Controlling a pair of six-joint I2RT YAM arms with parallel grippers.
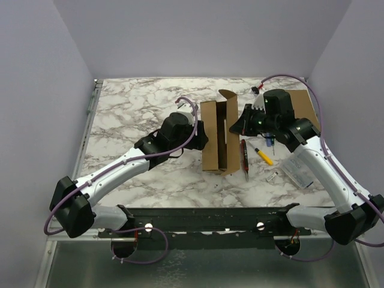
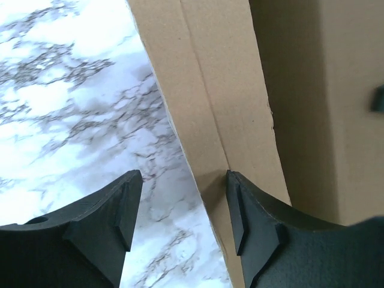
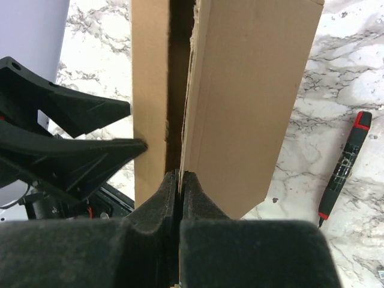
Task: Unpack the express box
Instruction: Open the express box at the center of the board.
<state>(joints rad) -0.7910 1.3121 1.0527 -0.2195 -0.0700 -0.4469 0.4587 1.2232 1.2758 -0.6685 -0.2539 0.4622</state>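
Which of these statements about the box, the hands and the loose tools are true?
1. The right hand is pinched shut on a flap of the cardboard box. True.
2. The left hand is clamped shut. False: its fingers stand apart at the box's left edge.
3. A red-and-black pen-shaped tool lies on the marble table, right of the box. True.
4. The yellow-handled tool lies inside the box. False: it lies on the table.

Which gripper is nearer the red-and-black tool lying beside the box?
Right. The right gripper pinches a flap of the box on the red-and-black tool's side; the left gripper is open at the box's opposite side.
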